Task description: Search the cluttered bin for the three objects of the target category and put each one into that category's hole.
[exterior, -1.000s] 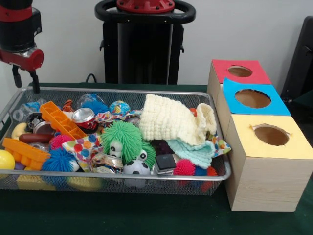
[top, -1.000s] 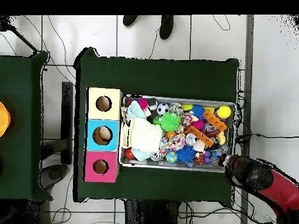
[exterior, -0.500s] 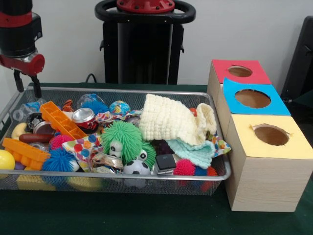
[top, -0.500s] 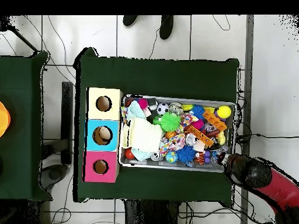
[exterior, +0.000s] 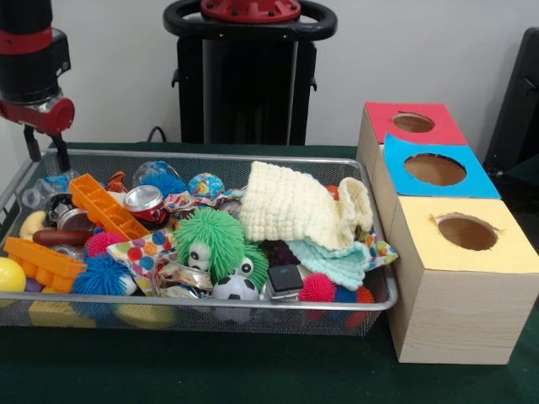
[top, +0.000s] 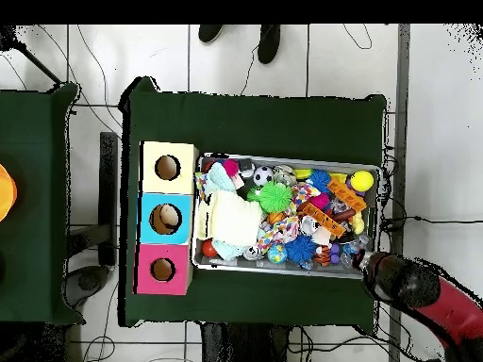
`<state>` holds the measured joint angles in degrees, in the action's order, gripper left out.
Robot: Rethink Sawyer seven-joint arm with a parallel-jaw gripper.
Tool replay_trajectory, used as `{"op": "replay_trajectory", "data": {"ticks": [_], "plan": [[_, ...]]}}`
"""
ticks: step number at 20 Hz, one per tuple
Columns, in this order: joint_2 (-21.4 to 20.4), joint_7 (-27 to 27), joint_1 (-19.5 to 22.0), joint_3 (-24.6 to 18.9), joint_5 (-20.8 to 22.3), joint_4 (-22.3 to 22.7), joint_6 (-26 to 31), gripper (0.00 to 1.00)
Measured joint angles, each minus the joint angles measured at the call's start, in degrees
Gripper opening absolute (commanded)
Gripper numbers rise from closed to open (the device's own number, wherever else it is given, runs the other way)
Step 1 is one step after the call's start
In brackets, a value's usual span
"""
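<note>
The wire mesh bin (exterior: pixel 278 318) sits mid-table, full of toys; it also shows in the overhead view (top: pixel 288 158). A crushed clear bottle with a bluish label (exterior: pixel 44 188) lies at the bin's far left. Another clear bluish bottle (exterior: pixel 150 172) lies at the back, behind a red can (exterior: pixel 145 202). I cannot make out a third one. My gripper (exterior: pixel 48 150) hangs open and empty above the bin's far left corner, clear of the contents. In the overhead view only the arm's end (top: pixel 389 279) shows, at the bin's lower right corner.
Three wooden boxes with round top holes stand right of the bin: red (exterior: pixel 379 118), blue (exterior: pixel 480 181), yellow (exterior: pixel 505 252). A cream knitted cloth (exterior: pixel 290 206), a green fuzzy toy (exterior: pixel 210 236), orange trays (exterior: pixel 105 206) and spiky balls crowd the bin.
My gripper has dropped slightly over the bin's far left corner. Nothing in the bin has moved.
</note>
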<state>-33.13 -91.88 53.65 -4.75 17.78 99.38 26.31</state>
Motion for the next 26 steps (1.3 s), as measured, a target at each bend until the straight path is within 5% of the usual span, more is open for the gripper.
{"op": "replay_trajectory", "data": {"ticks": [26], "plan": [[5.8, 0.0, 0.9, 0.0, -2.5, -0.6, -5.5, 1.00]]}}
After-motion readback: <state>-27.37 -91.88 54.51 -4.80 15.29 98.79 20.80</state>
